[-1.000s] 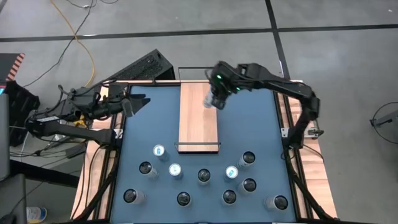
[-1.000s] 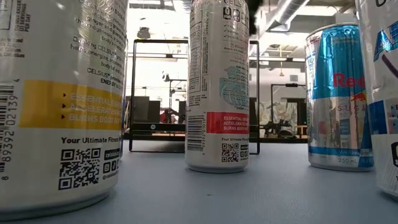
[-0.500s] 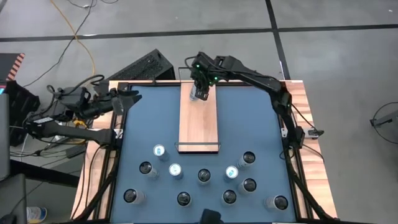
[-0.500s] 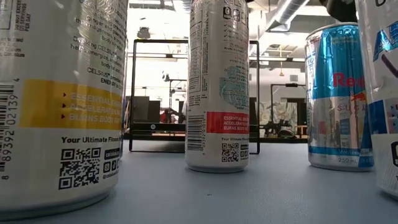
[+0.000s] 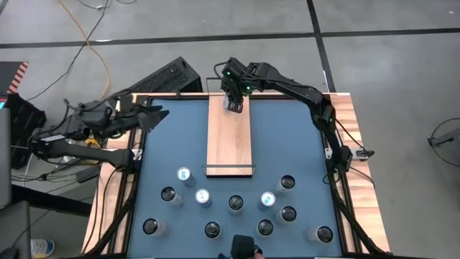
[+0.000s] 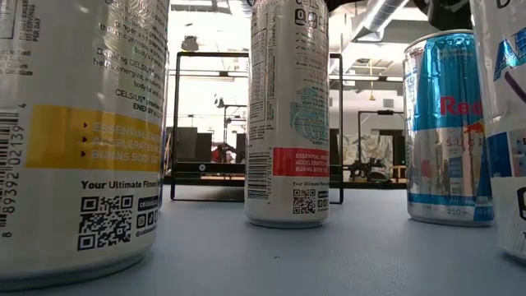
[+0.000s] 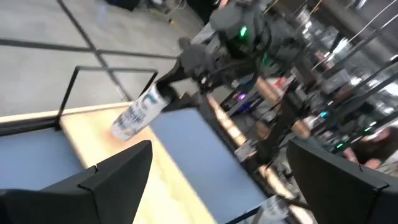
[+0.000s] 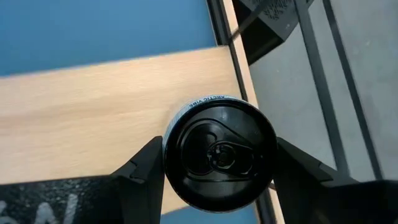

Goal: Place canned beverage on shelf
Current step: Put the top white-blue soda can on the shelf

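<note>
A can [image 8: 219, 155] is held from above by the right gripper [image 5: 234, 104]. The two fingers [image 8: 144, 168] are closed partway on its sides, just under the black lid. The can is held over the far end of the shelf [image 5: 228, 137], close to the black rail [image 8: 229, 37] there. In the left wrist view the can [image 7: 138, 112] is seen a little above the wood and leaning. It does not look set down yet.

The left gripper [image 5: 154, 115] is wide open and holds nothing. It waits at the left edge of the counter [image 5: 287, 140], well apart from the shelf.

The step in hand looks like the set-down, and most of the task seems done.

To do it well, the can should first be made to stand straight. If it is let go while it leans, it may fall and roll off the board. It should be brought down slowly until its bottom sits flat on the wood. Only then should the fingers be opened. They should be opened slowly, so the can is not pushed over by one of them.

The can is close to the rail and to the long edge of the shelf. It should be kept on the wood, not half over the edge, and the rail should not be bumped. After that the gripper should be lifted straight up.

The other cans [image 5: 235, 203] stand at the near end of the counter, well apart from this spot, so they are not in the way.
</note>
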You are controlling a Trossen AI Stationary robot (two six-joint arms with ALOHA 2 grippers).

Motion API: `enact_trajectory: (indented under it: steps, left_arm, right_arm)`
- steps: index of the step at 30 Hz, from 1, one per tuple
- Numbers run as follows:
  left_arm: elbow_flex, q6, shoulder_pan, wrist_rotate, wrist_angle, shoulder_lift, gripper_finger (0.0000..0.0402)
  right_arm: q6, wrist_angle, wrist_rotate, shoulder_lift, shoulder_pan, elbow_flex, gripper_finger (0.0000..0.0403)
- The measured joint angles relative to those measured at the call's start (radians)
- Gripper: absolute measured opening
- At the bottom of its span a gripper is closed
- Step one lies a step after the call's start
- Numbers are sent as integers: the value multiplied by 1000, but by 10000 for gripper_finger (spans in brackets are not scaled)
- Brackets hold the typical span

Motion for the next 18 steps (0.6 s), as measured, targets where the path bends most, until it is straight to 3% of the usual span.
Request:
enact_trajectory:
  steps: [9,18]
  left_arm:
    - [0,0,0,7,2,91,359]
    - [0,-25,0,7,11,106,359]
  right_arm:
    - [-37,-4,-6,-2,-20,0,215]
    - [-77,1,-9,-2,-30,0,215]
